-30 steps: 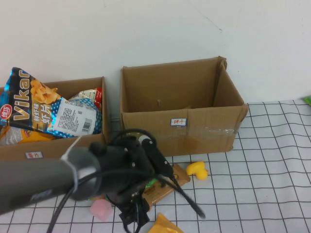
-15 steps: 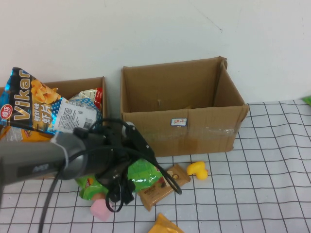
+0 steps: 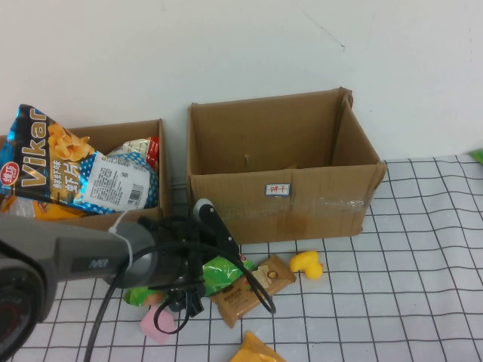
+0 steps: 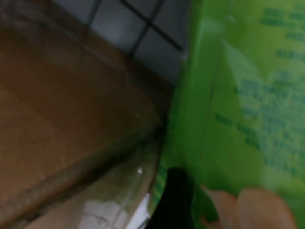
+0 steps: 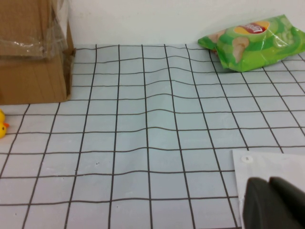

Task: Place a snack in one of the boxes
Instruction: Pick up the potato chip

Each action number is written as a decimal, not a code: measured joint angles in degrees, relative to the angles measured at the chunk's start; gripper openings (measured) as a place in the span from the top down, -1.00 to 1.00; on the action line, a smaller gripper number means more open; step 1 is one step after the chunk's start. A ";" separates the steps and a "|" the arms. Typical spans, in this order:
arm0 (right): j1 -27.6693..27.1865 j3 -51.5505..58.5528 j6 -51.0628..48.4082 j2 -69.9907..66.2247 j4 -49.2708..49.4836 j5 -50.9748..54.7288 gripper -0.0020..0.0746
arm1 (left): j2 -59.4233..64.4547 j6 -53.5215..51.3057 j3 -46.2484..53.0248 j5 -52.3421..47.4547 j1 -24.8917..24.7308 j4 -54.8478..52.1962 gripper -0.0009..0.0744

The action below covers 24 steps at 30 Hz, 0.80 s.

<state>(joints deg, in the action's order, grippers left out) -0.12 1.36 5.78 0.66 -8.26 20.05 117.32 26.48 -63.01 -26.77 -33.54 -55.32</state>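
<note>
Down low, left gripper (image 3: 177,302) over green snack bag (image 3: 219,273), grip unclear, right gripper (image 5: 274,202) clenched.

Left gripper (image 3: 181,298) partly crossed by its cables; green bag (image 3: 219,273) half-covered.

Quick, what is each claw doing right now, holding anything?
Left claw: down at the green snack bag; grip cannot be told.
Right claw: closed, empty, above the grid cloth.
</note>
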 joint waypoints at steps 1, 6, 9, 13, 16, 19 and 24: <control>0.00 0.00 0.00 0.00 0.00 0.00 0.95 | 0.49 1.85 0.00 0.00 0.00 -1.86 -0.55; 0.00 0.00 0.00 0.00 -0.09 0.00 0.95 | 1.76 6.34 0.00 -0.26 0.00 -4.66 -0.42; 0.00 0.00 0.00 0.00 -0.09 0.00 0.95 | 1.76 7.93 -0.25 -1.63 0.00 -4.88 -0.01; 0.00 0.00 0.00 0.00 -0.09 0.00 0.95 | 1.13 8.09 -0.47 -2.32 0.00 -3.60 0.20; 0.00 0.00 0.00 0.00 -0.14 0.00 0.95 | -0.82 8.09 -0.47 -3.48 -0.10 -0.05 0.20; 0.00 0.00 0.00 0.00 -0.23 0.00 0.95 | -5.32 7.37 -0.47 -6.48 -1.06 6.38 0.20; 0.00 0.00 0.00 0.00 -0.23 0.00 0.95 | -15.78 1.94 -0.47 -12.91 -5.13 15.61 0.20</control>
<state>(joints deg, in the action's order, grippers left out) -0.12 1.36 5.78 0.66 -8.49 20.05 101.54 28.42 -63.48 -39.68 -38.66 -39.72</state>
